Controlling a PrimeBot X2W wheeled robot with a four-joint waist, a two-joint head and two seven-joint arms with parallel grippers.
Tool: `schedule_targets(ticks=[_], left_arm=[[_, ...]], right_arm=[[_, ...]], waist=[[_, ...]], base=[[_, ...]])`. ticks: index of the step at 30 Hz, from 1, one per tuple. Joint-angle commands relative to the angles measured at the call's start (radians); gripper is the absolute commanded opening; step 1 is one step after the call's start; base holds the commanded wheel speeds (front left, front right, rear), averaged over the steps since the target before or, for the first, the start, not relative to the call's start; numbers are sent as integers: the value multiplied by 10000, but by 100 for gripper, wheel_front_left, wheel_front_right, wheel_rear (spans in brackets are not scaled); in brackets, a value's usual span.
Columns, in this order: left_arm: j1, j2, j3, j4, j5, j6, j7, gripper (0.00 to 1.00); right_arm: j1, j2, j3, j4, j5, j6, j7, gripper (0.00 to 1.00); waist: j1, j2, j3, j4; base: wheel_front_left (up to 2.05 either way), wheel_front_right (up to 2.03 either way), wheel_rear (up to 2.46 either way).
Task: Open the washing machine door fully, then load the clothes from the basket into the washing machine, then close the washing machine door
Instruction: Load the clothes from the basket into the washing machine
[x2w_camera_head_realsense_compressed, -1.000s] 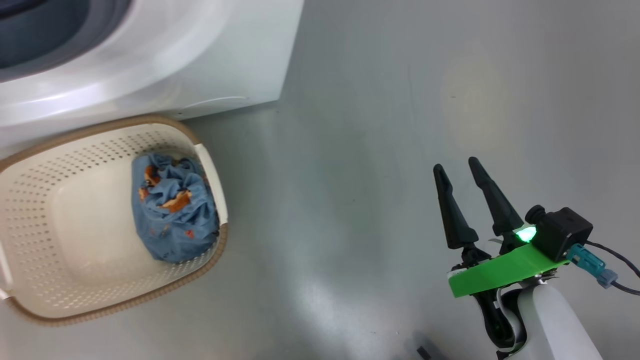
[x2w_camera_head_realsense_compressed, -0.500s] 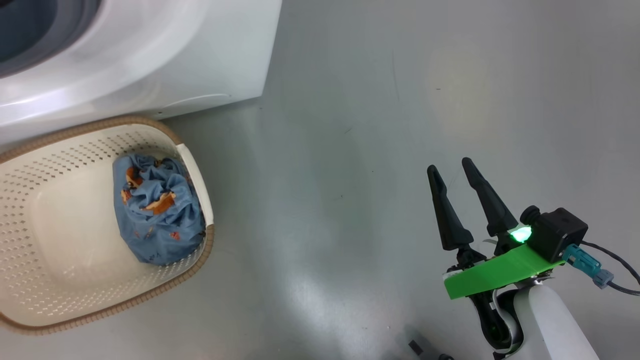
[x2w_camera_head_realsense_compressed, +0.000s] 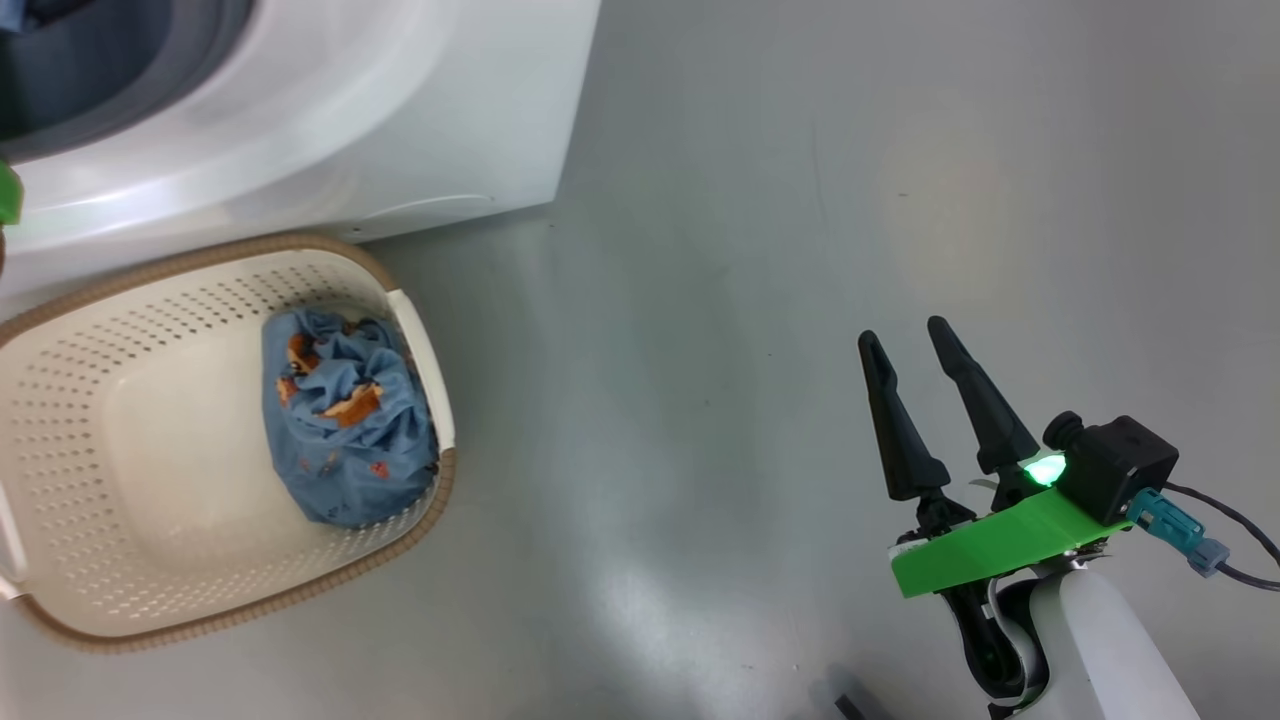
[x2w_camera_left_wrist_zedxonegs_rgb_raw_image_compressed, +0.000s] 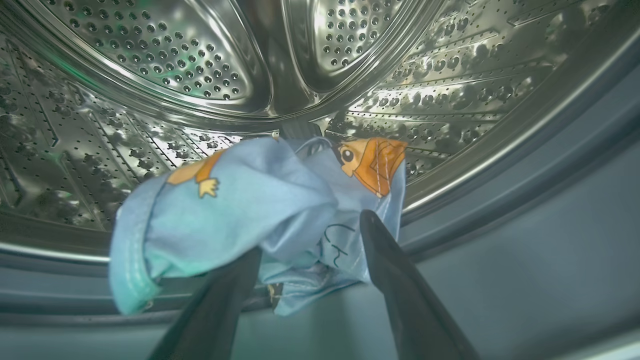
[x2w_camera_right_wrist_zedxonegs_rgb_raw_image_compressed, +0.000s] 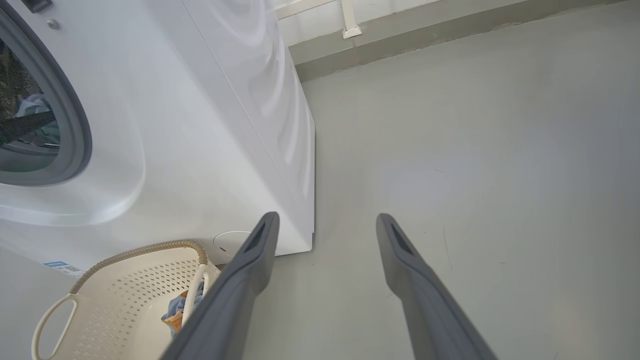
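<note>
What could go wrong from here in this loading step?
The blue garment drapes across the open left gripper just inside the drum; withdrawing could drag it back out. Its edge hangs toward the grey gasket, where closing up might pinch it. A second bundle sits in the basket, easily forgotten.
</note>
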Motion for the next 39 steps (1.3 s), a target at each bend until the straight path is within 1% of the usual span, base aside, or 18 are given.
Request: schedule_targets(ticks=[1, 4, 7, 11, 16, 19, 24, 33, 39], left_arm=[[-42, 479, 51, -182, -145, 17, -48, 100], [111, 482, -79, -366, -456, 17, -57, 100], [403, 473, -14, -700, -653, 17, -59, 100], [961, 383, 361, -1184, -713, 17, -60, 100], [1937, 113, 1218, -1966, -460, 17, -61, 100], [2711, -77, 1873, -2498, -173, 17, -61, 100], [4239, -457, 2928, -3449, 607, 17, -62, 100], [6990, -1312, 4659, -4963, 1854, 17, -62, 100], [8583, -1720, 5402, -5896, 2527, 17, -62, 100]], right_arm=[[45, 41, 136, -169, 4, 16, -49, 100], [52, 41, 82, -151, -55, 16, -49, 100], [77, 41, 26, -119, -115, 16, -49, 100], [155, 41, -89, -33, -224, 16, -49, 100], [274, 41, -252, 73, -380, 16, -49, 100], [369, 41, -327, 153, -469, 16, -49, 100], [622, 7, -452, 306, -597, 16, -49, 100], [1358, -454, -570, 571, -421, 16, -49, 100], [1985, -790, -606, 664, -238, 16, -49, 100]], waist=[[0, -1, -82, 103], [0, -1, -205, 231], [0, -1, -375, 372], [0, -1, -661, 590], [0, -1, -1067, 895], [0, -1, -1363, 1056], [0, -1, -1962, 1298], [0, -1, -3323, 1686], [0, -1, -4162, 1904]], base=[[0, 0, 0], [0, 0, 0], [0, 0, 0], [0, 0, 0], [0, 0, 0], [0, 0, 0], [0, 0, 0], [0, 0, 0], [0, 0, 0]])
